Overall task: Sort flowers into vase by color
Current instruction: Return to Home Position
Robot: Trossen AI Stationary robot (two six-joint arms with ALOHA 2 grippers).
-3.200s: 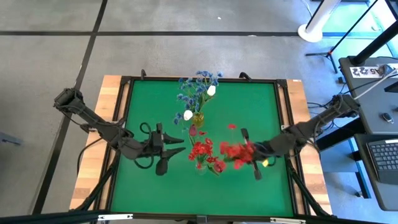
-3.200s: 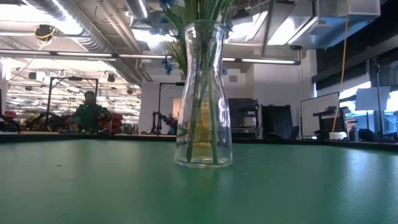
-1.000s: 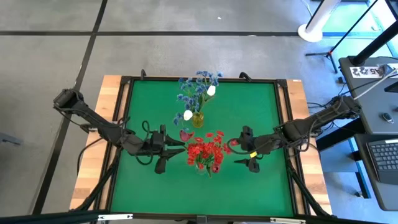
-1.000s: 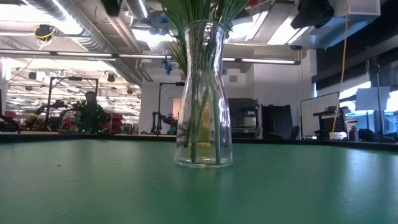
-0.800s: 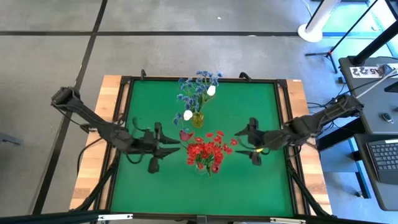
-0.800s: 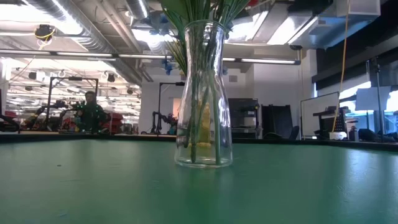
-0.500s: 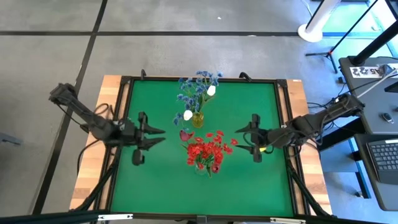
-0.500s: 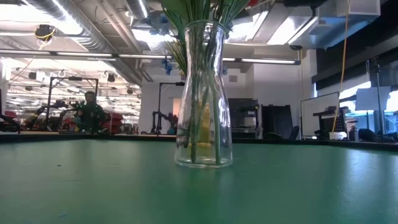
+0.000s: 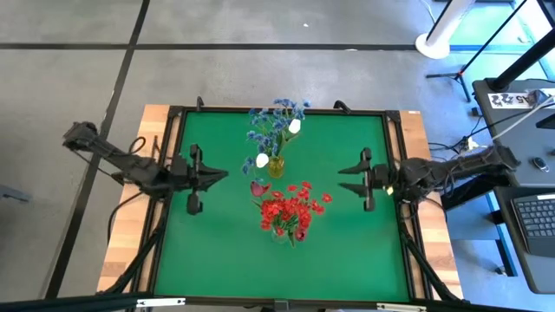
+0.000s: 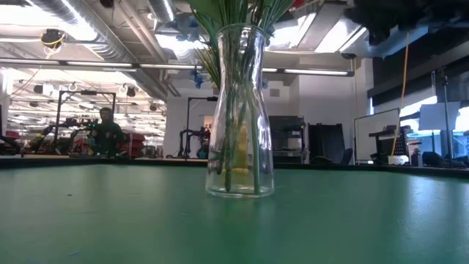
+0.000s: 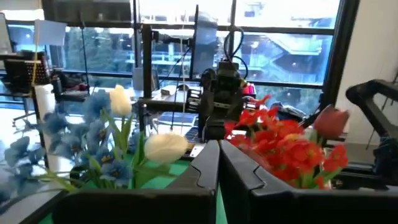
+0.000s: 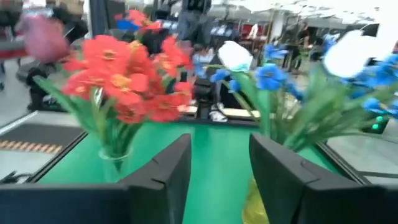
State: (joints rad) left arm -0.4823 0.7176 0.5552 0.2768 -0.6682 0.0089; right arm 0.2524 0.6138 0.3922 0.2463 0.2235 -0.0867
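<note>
A bunch of red flowers (image 9: 288, 208) stands in a glass vase (image 10: 240, 110) near the table's middle, with a pink bud (image 9: 257, 186) at its far left. Behind it, blue flowers (image 9: 273, 121) and white buds (image 9: 262, 159) stand in a second vase (image 9: 276, 166). My left gripper (image 9: 217, 176) hovers left of both vases, pointing level at them; its fingers meet (image 11: 218, 168). My right gripper (image 9: 349, 178) hovers to their right, also level, open (image 12: 219, 168) with nothing between the fingers.
The green mat (image 9: 225, 251) is bare along its near side and in both near corners. A dark frame (image 9: 165, 173) rims the mat. Beyond the table's right edge stands a desk with a keyboard (image 9: 533, 212).
Both grippers have drawn back from the red bunch, the left toward the table's left and far edges, the right toward its right and far edges. My left gripper has shut on nothing. The red flowers that were at my right gripper are now in the red bunch; the blue flowers and both vases have stayed where they were.
</note>
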